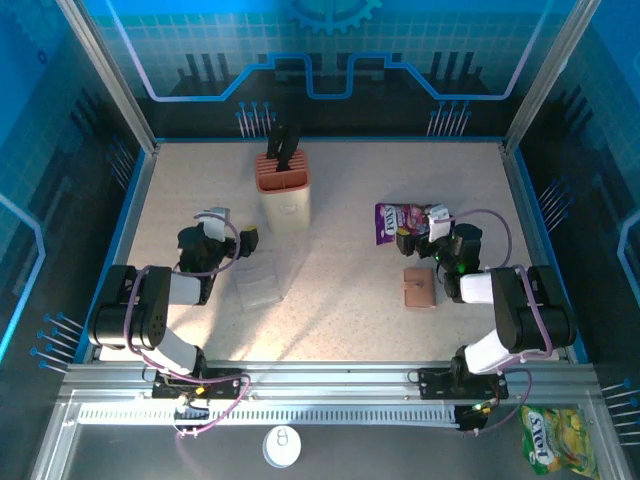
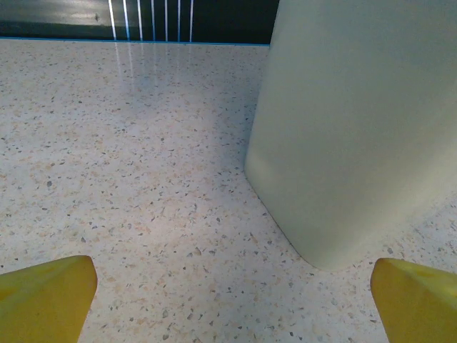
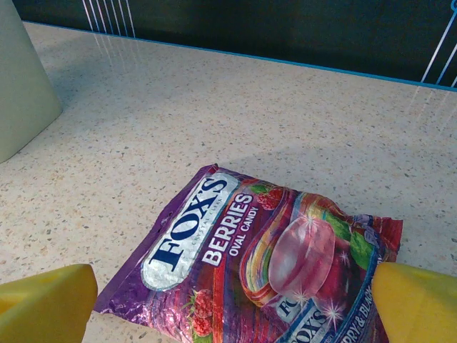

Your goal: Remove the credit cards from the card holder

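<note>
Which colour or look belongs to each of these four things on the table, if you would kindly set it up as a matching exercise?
Things:
1. card holder
2. candy packet
3. plastic box
4. knife block

Looks:
A. cream body with a terracotta top, standing upright
B. see-through
C. brown
D. purple and shiny, lying flat

Pairs: 1-C; 2-D; 3-B; 4-A.
</note>
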You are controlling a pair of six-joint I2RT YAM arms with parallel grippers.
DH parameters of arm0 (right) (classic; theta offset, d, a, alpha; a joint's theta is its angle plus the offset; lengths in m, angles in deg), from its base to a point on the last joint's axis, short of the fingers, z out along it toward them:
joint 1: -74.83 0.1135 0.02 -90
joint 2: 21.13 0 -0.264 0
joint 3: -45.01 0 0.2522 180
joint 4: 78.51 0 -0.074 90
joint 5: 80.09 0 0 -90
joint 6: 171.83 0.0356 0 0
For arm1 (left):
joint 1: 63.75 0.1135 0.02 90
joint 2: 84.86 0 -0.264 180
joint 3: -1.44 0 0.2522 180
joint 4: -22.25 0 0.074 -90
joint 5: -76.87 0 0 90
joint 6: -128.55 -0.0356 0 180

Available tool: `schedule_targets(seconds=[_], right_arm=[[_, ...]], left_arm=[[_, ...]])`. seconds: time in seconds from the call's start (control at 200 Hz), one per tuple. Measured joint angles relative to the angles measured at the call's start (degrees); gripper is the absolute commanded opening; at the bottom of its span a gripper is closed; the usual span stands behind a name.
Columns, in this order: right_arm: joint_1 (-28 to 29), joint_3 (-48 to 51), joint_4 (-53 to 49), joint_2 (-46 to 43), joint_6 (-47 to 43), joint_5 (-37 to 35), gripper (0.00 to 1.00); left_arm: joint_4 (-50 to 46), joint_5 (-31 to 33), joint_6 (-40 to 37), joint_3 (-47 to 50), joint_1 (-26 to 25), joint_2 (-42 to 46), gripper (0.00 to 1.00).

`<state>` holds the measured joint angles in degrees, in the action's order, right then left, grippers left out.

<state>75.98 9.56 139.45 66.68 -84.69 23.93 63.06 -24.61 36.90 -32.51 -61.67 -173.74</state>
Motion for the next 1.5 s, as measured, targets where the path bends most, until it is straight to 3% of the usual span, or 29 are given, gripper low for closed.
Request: schedule_targets(seconds=[0.83, 1.236, 1.501], right_arm=[[0.0, 0.0, 0.0, 0.0, 0.0, -0.1, 1.0], [0.0, 0.0, -0.2, 0.0, 0.7, -3.5, 1.0], [0.0, 2.4, 0.3, -2.8, 2.7, -11.3, 1.0]], left_arm=[[-0.1, 0.5, 0.2, 0.0, 0.0, 0.0, 0.99], [-0.3, 4.8, 1.5, 0.0, 0.0, 0.0, 0.99], [-5.6, 7.9, 1.7, -0.5, -0.2, 3.8, 0.99]])
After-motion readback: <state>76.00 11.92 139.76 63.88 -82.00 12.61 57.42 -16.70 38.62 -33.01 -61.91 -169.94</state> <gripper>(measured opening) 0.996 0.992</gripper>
